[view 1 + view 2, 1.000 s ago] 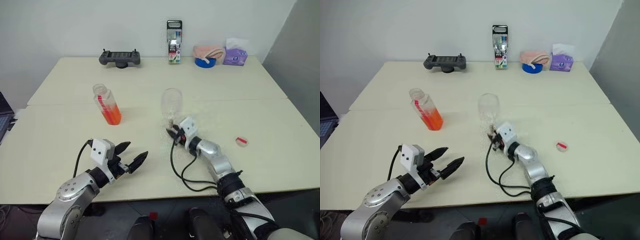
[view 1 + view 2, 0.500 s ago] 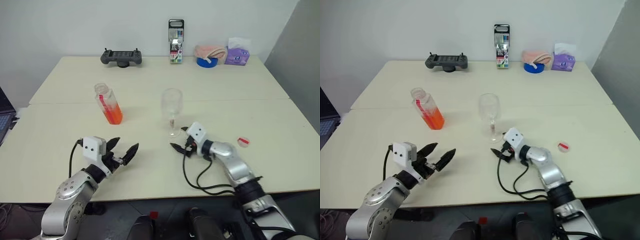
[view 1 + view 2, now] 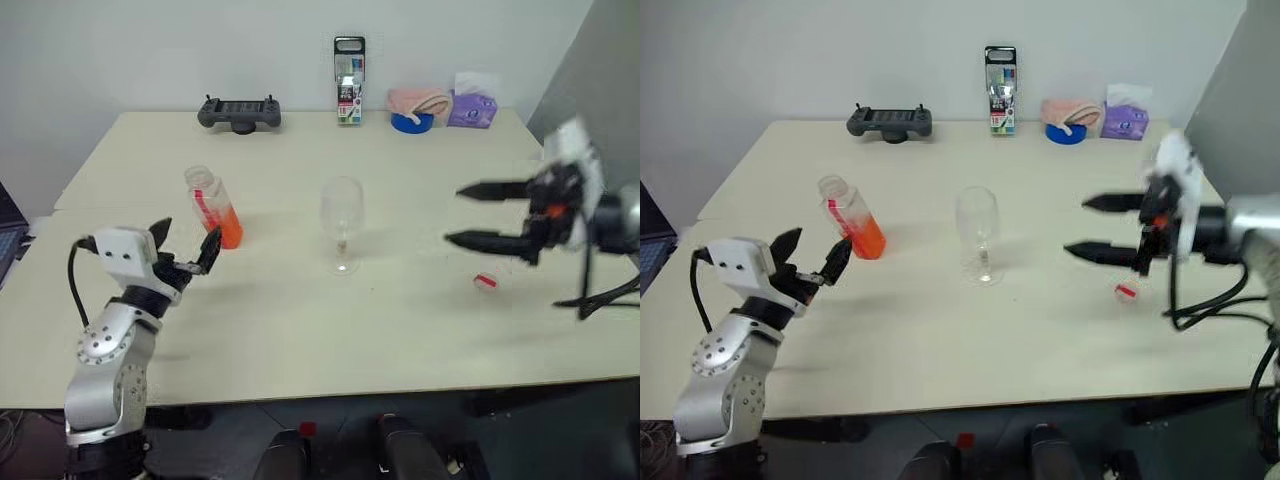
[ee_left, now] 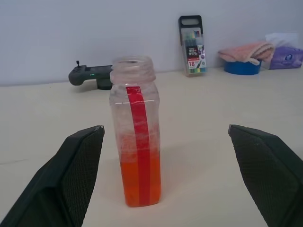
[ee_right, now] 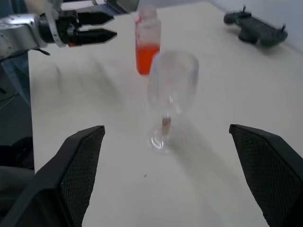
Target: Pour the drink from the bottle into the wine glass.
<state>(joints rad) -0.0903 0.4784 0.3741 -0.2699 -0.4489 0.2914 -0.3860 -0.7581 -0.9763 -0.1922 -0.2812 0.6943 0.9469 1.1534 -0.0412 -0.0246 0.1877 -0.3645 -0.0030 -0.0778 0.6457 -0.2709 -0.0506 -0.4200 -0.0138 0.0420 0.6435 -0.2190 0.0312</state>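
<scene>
Two tools stand with fingers apart, holding nothing. On the pale table [image 3: 300,330], the uncapped clear plastic bottle [image 3: 212,208] of orange-red drink [image 3: 227,228] stands upright just beyond the left tool [image 3: 184,245]. The clear stemmed wine glass [image 3: 342,222] stands mid-table; the right tool [image 3: 478,214] hovers well to its right.

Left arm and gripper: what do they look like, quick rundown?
The left arm has silver-grey metal links with round joint housings. A white boxy module sits at the wrist, with a black cable looping from it. The left gripper has two black pointed fingers, their inner faces finely textured.
</scene>
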